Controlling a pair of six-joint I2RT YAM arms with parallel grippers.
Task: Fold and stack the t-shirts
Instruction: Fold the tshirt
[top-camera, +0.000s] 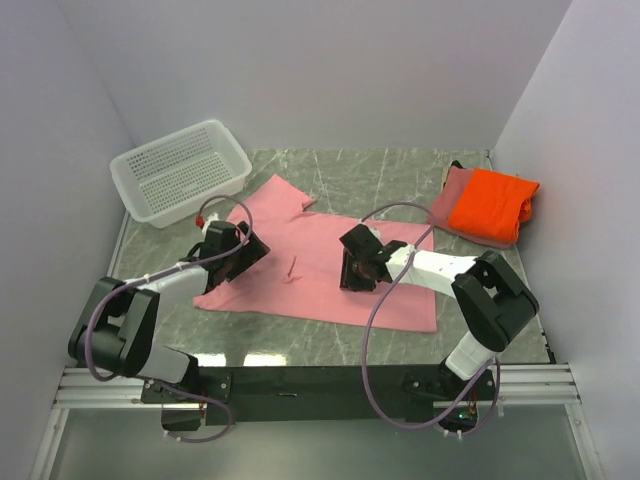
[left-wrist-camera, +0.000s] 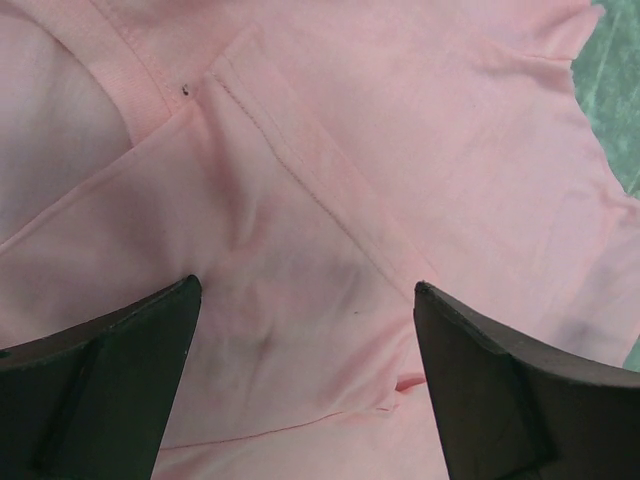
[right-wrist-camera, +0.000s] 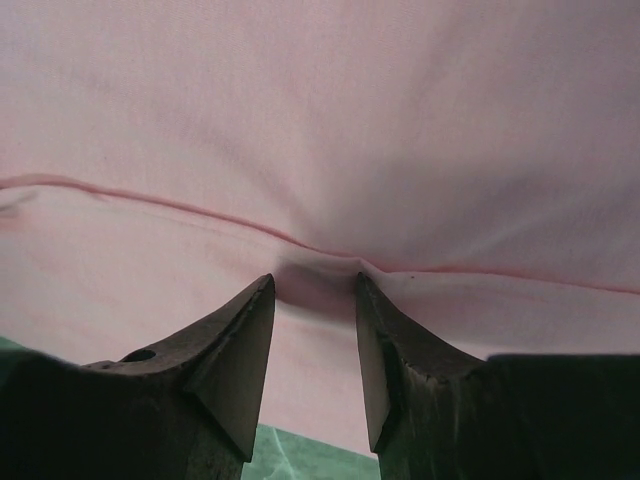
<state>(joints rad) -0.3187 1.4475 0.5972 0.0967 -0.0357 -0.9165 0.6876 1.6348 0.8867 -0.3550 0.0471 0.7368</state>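
White plastic basket (top-camera: 215, 186), pink t-shirt (top-camera: 300, 288) just outside

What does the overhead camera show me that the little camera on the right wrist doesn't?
Only overhead: the white basket, the orange t-shirt folded on top of the dusty rose t-shirt, the left gripper, and the pink t-shirt in full outline. Only the right wrist: a close look at the right gripper, its fingertips part-way apart at a cloth edge with a pucker between them; whether it is pinched is unclear. Both: the pink t-shirt, the right gripper and the green table.
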